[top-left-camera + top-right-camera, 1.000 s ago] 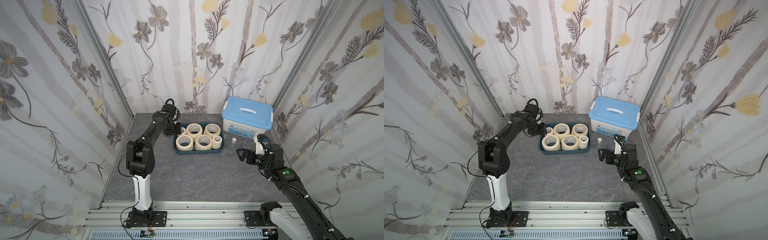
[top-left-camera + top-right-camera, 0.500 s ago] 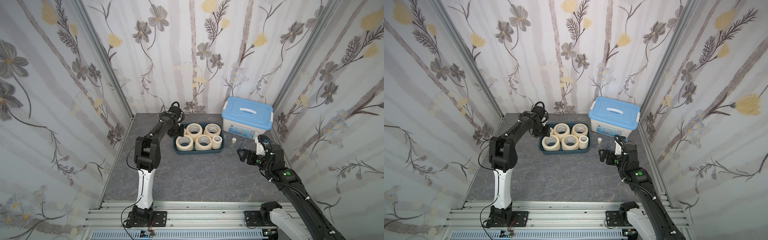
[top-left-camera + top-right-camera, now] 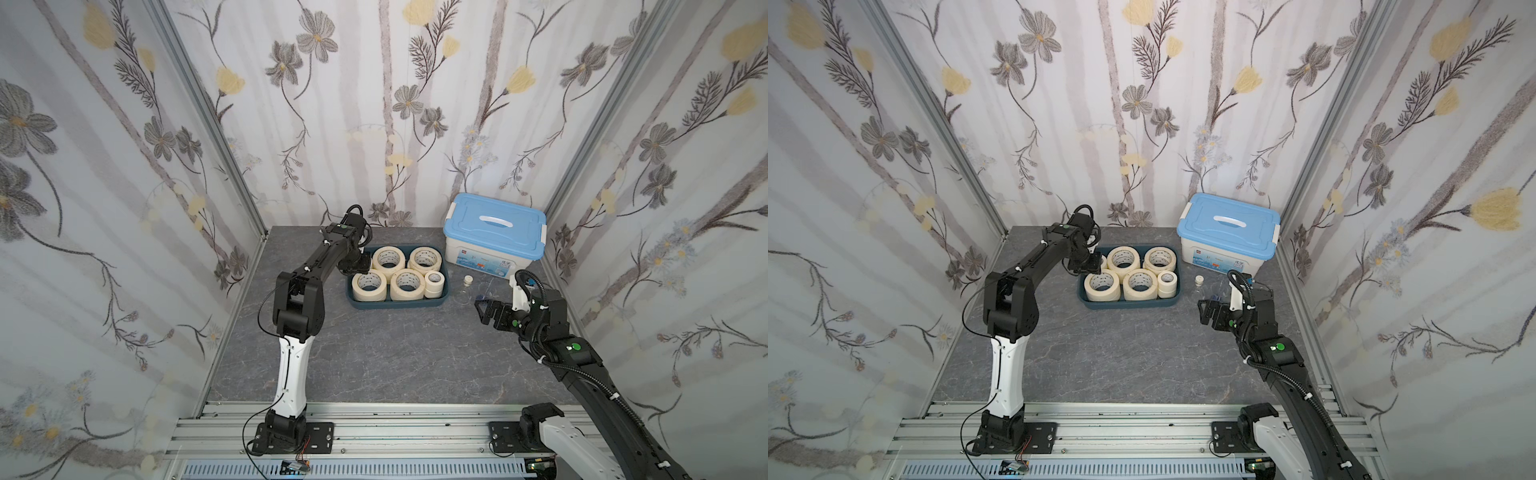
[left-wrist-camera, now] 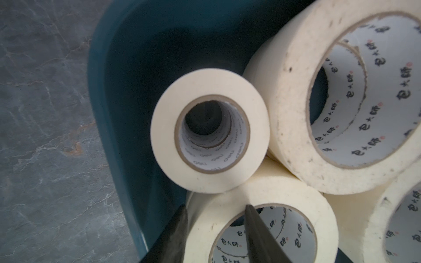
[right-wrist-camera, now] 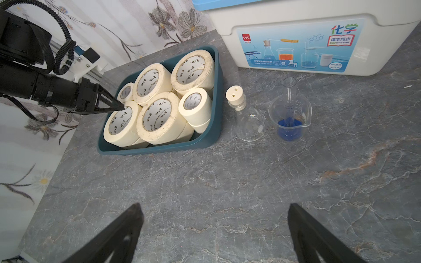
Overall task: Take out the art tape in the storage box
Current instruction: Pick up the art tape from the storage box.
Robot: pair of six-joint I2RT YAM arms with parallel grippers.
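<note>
Our left tool (image 5: 121, 107) is at the left end of the storage box (image 5: 214, 127). Both fingers are still above the rolls, so it grips nothing yet. All the art tape (image 3: 395, 272) we see sits in the box, and none lies on the tabletop (image 3: 395, 353), so nearly everything is left to do. Right of the box, our right tool (image 5: 213, 227) hangs wide and empty.

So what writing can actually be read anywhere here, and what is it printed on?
"deli": red badge on the white tub's label.
"化学": large heading on that label.
"课本同步": boxed line beneath it.
"38": small badge on the label; surrounding fine print too small.
"deli": repeated inside the small tape roll's core.
Large tape rolls' cores: repeated Chinese mark, unclear.
</note>
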